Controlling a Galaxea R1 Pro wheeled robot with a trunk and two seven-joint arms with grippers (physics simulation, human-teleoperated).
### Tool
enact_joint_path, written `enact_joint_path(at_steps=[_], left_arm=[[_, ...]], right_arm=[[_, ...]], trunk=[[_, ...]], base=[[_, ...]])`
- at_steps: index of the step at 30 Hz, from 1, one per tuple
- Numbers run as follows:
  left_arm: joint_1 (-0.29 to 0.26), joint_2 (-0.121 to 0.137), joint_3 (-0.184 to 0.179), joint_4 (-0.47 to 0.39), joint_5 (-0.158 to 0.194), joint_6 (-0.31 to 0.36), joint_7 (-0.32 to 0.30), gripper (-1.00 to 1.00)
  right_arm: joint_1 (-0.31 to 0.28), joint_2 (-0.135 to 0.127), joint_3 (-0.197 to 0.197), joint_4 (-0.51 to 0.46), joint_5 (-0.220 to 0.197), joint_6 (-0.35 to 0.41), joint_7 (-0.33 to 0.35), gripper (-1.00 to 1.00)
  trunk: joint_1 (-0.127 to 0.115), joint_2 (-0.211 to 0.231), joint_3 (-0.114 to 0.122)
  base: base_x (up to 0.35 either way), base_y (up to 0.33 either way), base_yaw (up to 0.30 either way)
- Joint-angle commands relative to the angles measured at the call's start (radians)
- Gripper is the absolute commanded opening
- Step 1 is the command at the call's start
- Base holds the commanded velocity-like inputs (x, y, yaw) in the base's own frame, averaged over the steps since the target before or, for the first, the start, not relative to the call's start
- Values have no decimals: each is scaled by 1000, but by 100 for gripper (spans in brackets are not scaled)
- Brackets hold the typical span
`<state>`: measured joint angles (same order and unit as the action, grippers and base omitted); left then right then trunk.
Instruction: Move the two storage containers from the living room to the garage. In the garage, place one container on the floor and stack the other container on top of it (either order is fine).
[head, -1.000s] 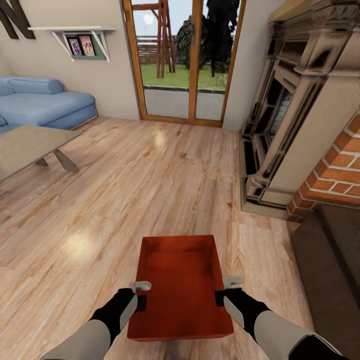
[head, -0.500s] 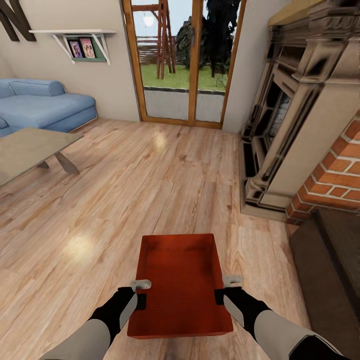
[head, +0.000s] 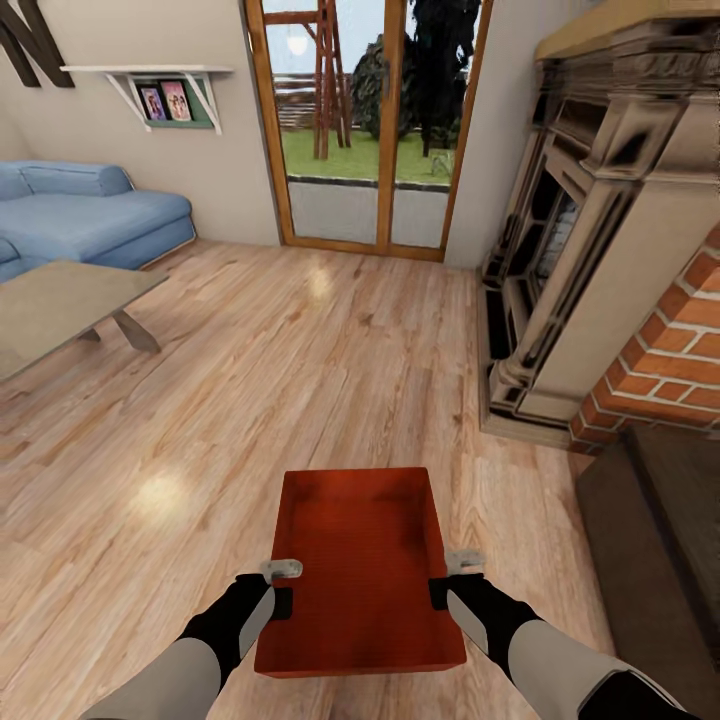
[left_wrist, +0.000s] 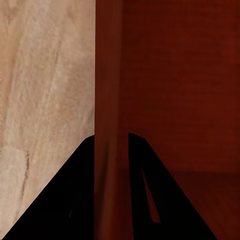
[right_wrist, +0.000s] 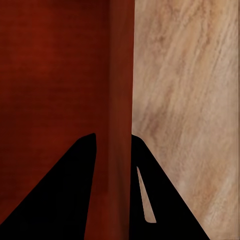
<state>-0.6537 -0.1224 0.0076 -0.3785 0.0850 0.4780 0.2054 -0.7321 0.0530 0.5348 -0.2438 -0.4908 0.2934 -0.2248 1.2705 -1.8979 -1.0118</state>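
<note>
One bin (head: 362, 565) riding over living-room planks (head: 300, 360).
Left gripper (head: 283, 587) and right gripper (head: 452, 580) are each pinching a side wall; garage stacking is pending.

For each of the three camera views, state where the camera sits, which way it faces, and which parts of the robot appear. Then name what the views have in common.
Head view: on the robot's head, looking forward and down over the storage container, wood floor and fireplace; both forearms, left gripper and right gripper show.
Left wrist view: near the left gripper, looking along its dark fingers straddling the container's wall.
Right wrist view: near the right gripper, likewise straddling the opposite wall.
Shared: all three show the container and wood floor.
</note>
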Motion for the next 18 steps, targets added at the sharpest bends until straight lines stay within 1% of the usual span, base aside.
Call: enact_joint_path(at_steps=[1,18], left_arm=[[0,1,-6,17,-14,10,32,-100],[0,1,-7,17,-14,10,32,-100]], right_arm=[[-1,-1,18,-6,1,3,-7,-100],[-1,-1,18,-6,1,3,-7,-100]], trunk=[[-4,7,3],[-69,126,56]], base=[[0,0,0],[0,0,0]])
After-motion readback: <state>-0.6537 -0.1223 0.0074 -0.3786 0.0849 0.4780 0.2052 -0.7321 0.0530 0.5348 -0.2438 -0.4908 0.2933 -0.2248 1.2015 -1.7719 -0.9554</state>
